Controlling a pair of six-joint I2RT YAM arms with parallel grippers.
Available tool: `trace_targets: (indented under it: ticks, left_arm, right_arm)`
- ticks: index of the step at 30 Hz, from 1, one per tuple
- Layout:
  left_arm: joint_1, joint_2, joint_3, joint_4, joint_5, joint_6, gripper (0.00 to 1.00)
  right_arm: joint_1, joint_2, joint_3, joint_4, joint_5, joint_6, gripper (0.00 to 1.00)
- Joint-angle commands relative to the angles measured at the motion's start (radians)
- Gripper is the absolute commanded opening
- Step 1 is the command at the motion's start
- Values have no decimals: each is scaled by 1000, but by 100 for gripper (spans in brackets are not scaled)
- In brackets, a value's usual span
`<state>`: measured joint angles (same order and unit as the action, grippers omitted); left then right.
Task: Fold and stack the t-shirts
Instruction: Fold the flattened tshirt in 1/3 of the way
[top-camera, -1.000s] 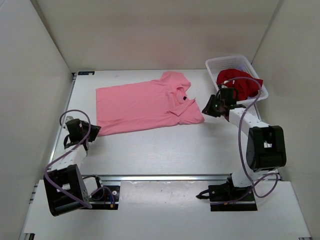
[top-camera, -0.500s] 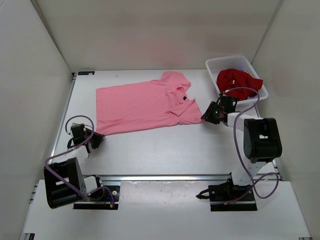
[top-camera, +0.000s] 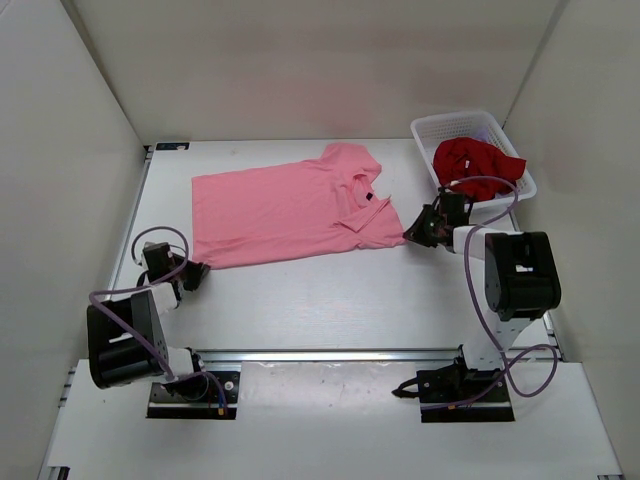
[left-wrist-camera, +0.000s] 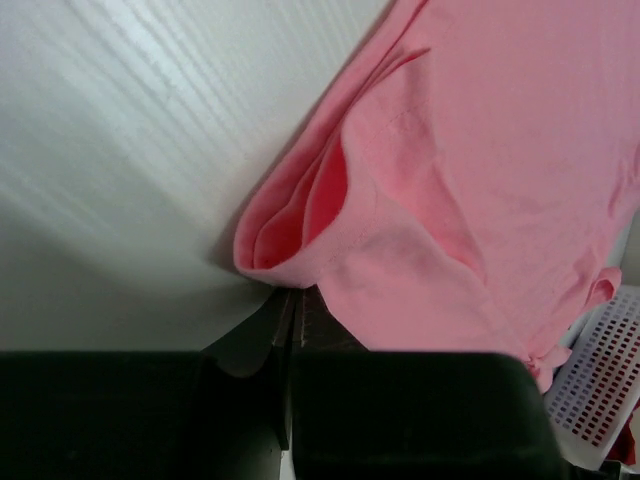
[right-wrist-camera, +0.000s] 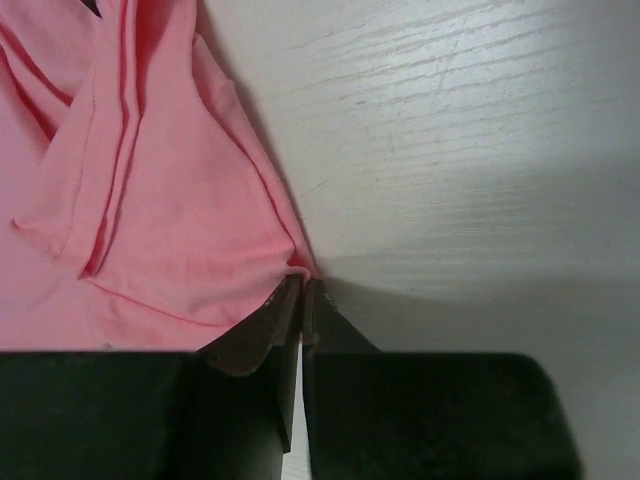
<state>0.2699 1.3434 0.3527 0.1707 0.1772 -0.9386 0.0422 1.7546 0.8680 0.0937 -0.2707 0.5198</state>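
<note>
On bench (top-camera: 330, 290), pink shirt (top-camera: 290, 205) spread flat, left pincer (top-camera: 199, 270) clamped on its near-left corner, right pincer (top-camera: 411, 232) clamped on its near-right corner; dark red shirt (top-camera: 475, 160) in far-right basket (top-camera: 450, 122).

One pink shirt (top-camera: 290, 205), one red shirt (top-camera: 478, 160), one basket (top-camera: 450, 120)

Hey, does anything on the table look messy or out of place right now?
The pink t-shirt lies at a slant on the table, one sleeve folded over itself. The dark red shirt sits crumpled in the white basket, spilling over its rim.
</note>
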Motion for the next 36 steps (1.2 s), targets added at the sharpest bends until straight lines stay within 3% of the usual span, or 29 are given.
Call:
trace_targets:
  ticks: [1,8,16,25,30,32,34,36]
  left_arm:
    - [-1,36,32,-8,-10,8,2]
    - [-6,40,81,-74,-7,70,0]
    - [-6,-12,112,-209,-30,159,0]
    - [3,-203,36,-399,-71,231,0]
    - [-18,-323,6,-548,-79,225,0]
    - [9,-343,3,-577,-30,233,7]
    - [3,-348,37,-609,-68,244,19]
    - [-14,-351,68,-640,-90,259,25]
  right_arm:
    - [-10,-40,-32,17,21,13,0]
    - [-19,-174,-207,-38,53,46,0]
    - [-41,-473,-409,-150,111,26,0]
    - [-85,-679,-504,-319,82,23,0]
    - [-23,-818,-543,-425,99,63,0]
    - [-5,-857,-529,-460,117,78,0]
    - [-41,-889,-526,-468,107,72,5]
    - [-135,-896,-514,-451,48,43,9]
